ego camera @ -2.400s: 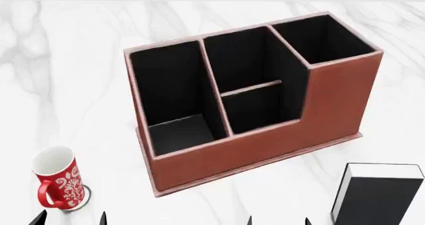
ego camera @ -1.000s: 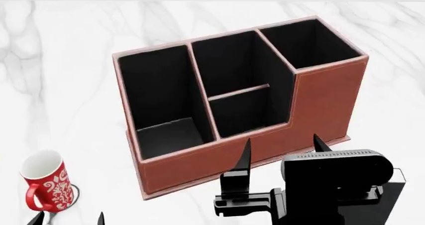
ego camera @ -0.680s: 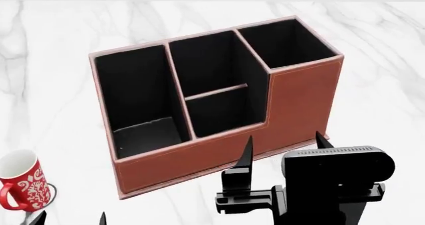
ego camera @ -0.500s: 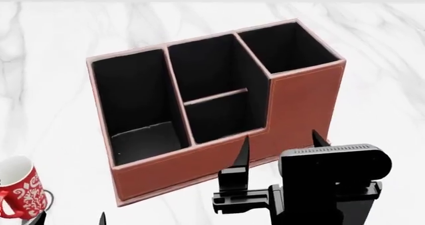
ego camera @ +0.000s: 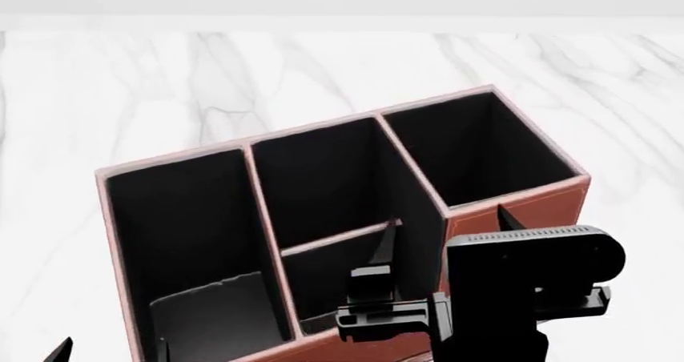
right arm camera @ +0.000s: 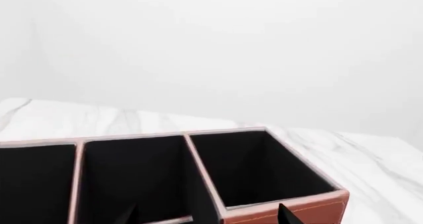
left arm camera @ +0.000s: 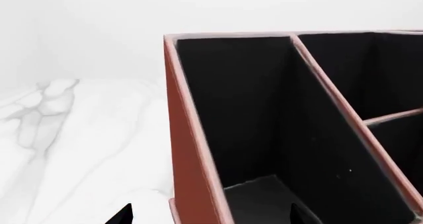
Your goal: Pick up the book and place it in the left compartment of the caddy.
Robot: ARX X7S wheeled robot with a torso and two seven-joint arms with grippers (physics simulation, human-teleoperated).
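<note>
now the caddy (ego camera: 320, 242) fills more of the head view, mug and book gone from sight. right gripper (ego camera: 449, 234) hangs over its front wall, fingers spread wide, holding nothing.

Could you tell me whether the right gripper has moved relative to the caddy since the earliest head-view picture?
Yes. The right gripper, then barely in view at the bottom edge, now stands raised against the caddy, its fingertips overlapping the middle section's crossbar and the tall end's front.
</note>
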